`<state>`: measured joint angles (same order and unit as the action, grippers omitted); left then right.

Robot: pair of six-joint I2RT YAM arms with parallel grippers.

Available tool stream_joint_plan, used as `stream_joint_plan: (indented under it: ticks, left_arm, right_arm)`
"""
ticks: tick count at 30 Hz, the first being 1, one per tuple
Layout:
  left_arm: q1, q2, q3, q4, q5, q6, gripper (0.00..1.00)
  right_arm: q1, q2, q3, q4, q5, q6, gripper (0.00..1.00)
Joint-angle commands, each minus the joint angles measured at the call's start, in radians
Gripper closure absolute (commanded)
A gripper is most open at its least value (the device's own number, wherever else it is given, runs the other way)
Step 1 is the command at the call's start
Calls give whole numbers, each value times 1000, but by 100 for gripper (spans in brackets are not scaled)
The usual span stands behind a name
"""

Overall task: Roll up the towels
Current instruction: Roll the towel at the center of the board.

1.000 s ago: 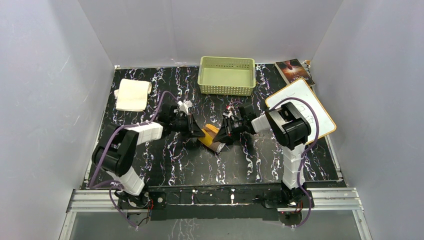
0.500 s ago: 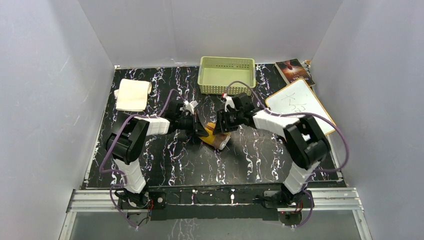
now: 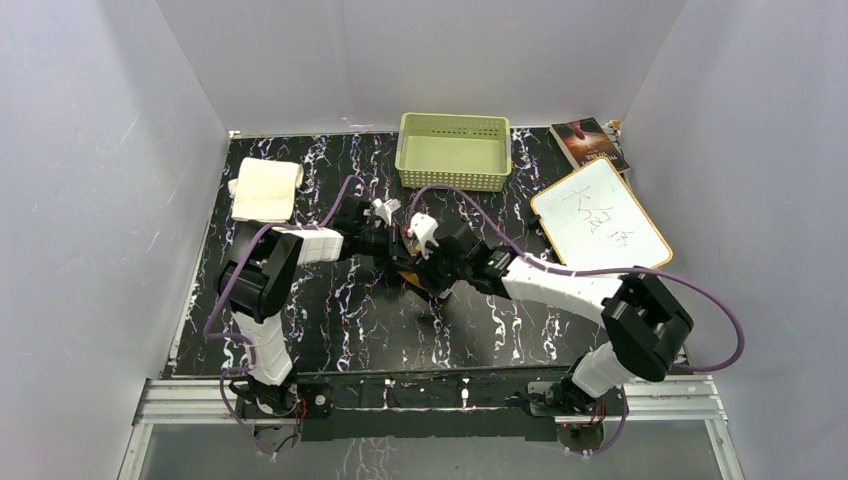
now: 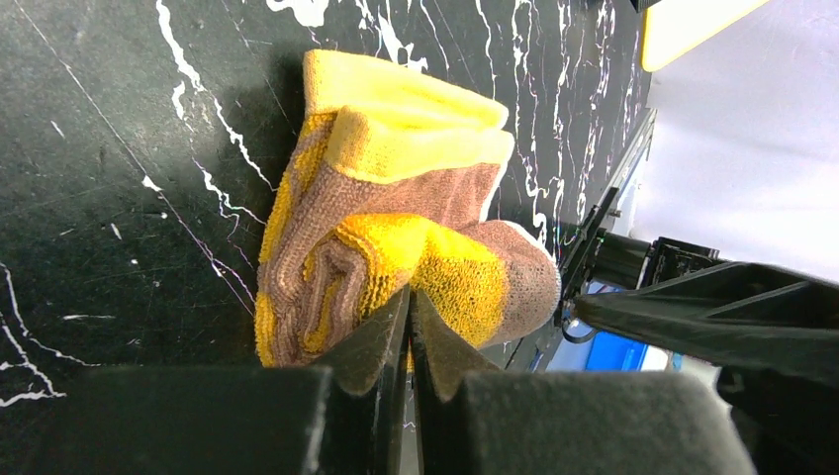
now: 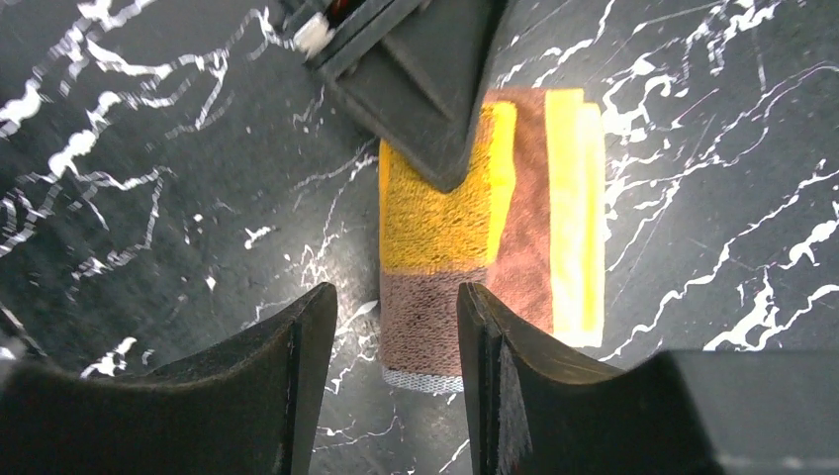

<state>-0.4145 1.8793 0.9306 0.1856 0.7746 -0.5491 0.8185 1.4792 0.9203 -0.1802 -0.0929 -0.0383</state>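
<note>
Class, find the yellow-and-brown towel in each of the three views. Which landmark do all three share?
Top external: the towel lies near the middle of the picture and is largely hidden.
Left wrist: it fills the centre, just above the left gripper.
Right wrist: it sits at the centre, slightly right, running top to bottom.
Shared landmark: the left gripper, with its tip at the towel.

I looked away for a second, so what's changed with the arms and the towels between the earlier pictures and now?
The right arm shifted, uncovering more of the whiteboard and raising the right gripper over the brown end of the yellow-brown towel, jaws apart. The left gripper is shut, tips on that towel, about where it was. The cream towel, basket and book have not moved.
</note>
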Motion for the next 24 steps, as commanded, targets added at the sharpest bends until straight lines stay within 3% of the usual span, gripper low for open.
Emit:
stream_joint_plan:
  ticks: [1, 17, 24]
  left_arm:
    - [-6, 52, -3, -122, -98, 71, 96]
    - [-6, 70, 31, -194, -77, 111, 97]
    - [-6, 56, 51, -235, -60, 140, 96]
  right_arm:
    - [60, 39, 1, 7, 132, -88, 54]
    - [140, 160, -32, 42, 354, -103, 56]
    - [148, 235, -4, 11, 472, -84, 70]
